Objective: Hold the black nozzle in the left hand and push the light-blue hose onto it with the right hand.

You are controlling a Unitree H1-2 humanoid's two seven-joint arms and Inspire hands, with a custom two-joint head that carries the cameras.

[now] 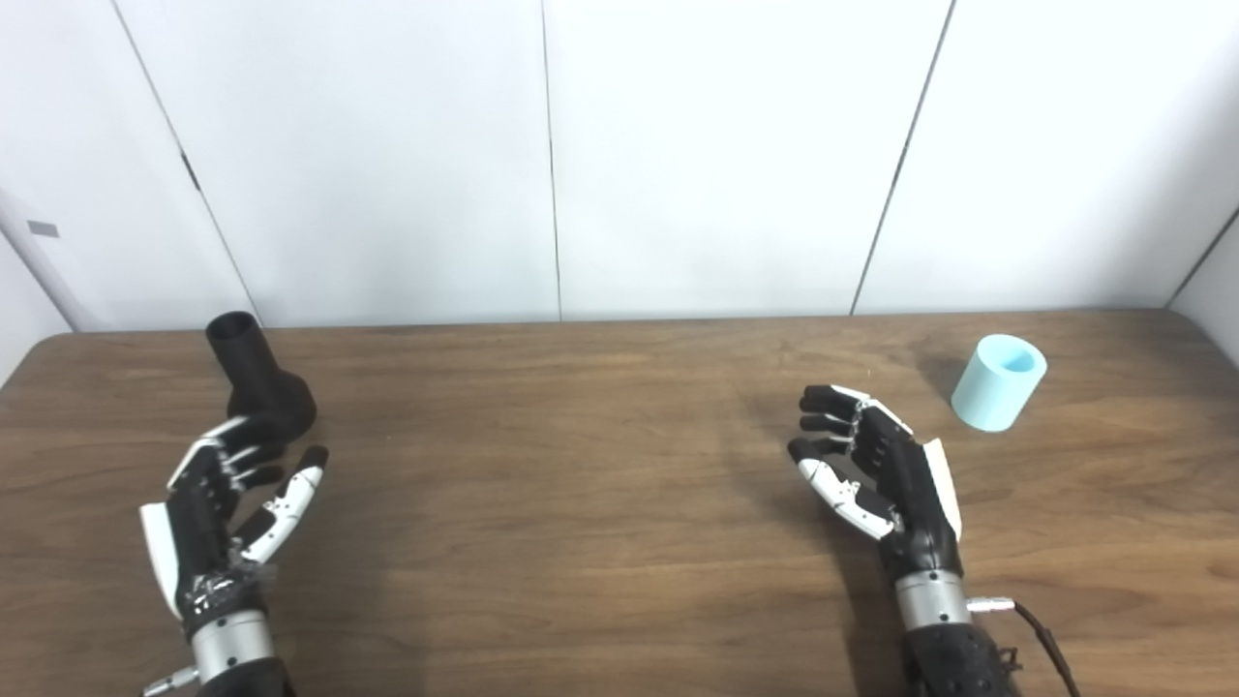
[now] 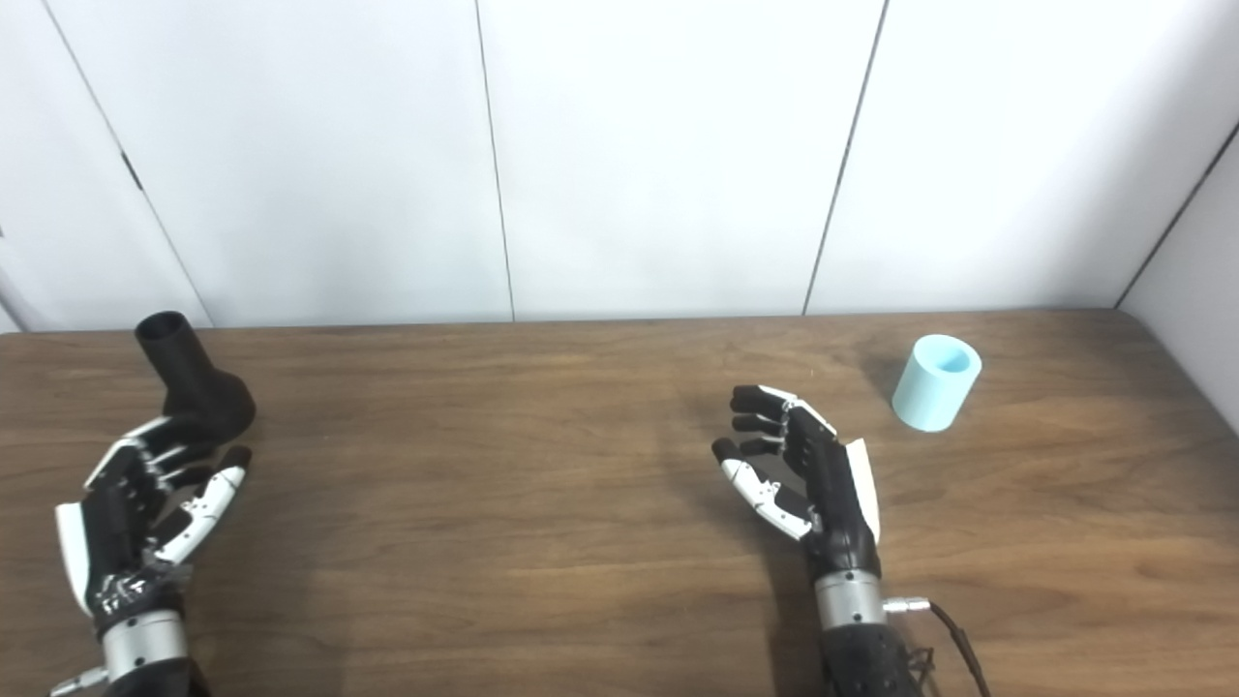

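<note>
Left eye view: left hand (image 1: 227, 494) spread just near of the nozzle (image 1: 257, 375) to grip it, right hand (image 1: 876, 469) spread, empty, hose (image 1: 999, 381) standing far right on the surface (image 1: 581, 484).

The left hand's (image 1: 227, 499) fingertips cover part of the black flared plastic nozzle's (image 1: 259, 379) base; contact seems possible but unclear.

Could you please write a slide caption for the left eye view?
Both hands open: left hand nears black nozzle; right hand beside light-blue hose.
</note>
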